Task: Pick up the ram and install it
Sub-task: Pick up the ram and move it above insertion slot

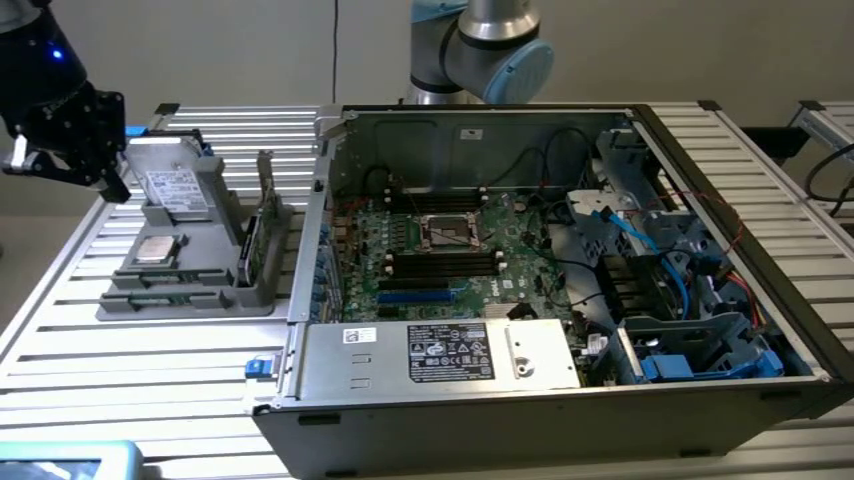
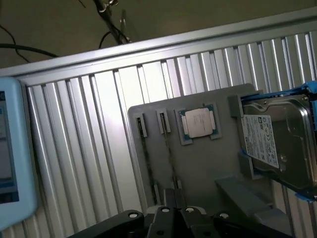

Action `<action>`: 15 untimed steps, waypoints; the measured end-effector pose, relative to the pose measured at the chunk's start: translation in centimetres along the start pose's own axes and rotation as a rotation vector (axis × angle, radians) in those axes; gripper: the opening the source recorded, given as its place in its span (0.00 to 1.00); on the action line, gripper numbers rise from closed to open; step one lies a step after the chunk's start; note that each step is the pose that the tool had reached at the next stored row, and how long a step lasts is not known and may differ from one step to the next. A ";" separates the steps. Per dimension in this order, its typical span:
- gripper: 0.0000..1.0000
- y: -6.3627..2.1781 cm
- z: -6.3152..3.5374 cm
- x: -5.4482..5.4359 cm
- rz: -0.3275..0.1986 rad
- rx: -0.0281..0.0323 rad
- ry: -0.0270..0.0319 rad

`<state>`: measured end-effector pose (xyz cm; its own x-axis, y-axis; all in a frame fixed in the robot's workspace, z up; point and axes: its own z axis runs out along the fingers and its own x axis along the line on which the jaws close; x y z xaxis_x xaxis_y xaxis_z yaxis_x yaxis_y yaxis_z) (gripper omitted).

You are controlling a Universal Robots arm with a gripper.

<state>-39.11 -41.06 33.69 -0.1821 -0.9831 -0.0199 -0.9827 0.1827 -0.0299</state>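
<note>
Above the slatted aluminium table (image 1: 147, 360), over the end of the grey holder (image 1: 187, 295) where the ram stood, the gripper (image 1: 64, 140) hung apart from everything. The claw was pressed together. The ram (image 1: 266, 183) stood on its long edge in a groove along the holder's edge farthest from the hard drive, with a second stick just beside it. I judged the step to be the reach for the ram. To do it well, the claw should descend straight over the top edge, take the two flat faces near the middle, and avoid the neighbour. The ram looked thin, long and dark — seen almost edge-on, so its chips and label were not readable.
</note>
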 end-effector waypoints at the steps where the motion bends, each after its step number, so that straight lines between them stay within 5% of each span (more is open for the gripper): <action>1: 0.11 0.00 0.01 0.0 -0.017 0.0000 0.0007; 8: 0.12 0.00 0.00 0.0 -0.039 -0.0002 0.0022; 13: 0.36 0.00 0.02 0.0 -0.040 0.0003 0.0058; 15: 0.36 0.00 0.10 0.0 -0.062 -0.0005 0.0091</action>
<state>-39.11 -41.05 33.59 -0.1214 -0.9926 -0.0089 -0.9921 0.1216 -0.0303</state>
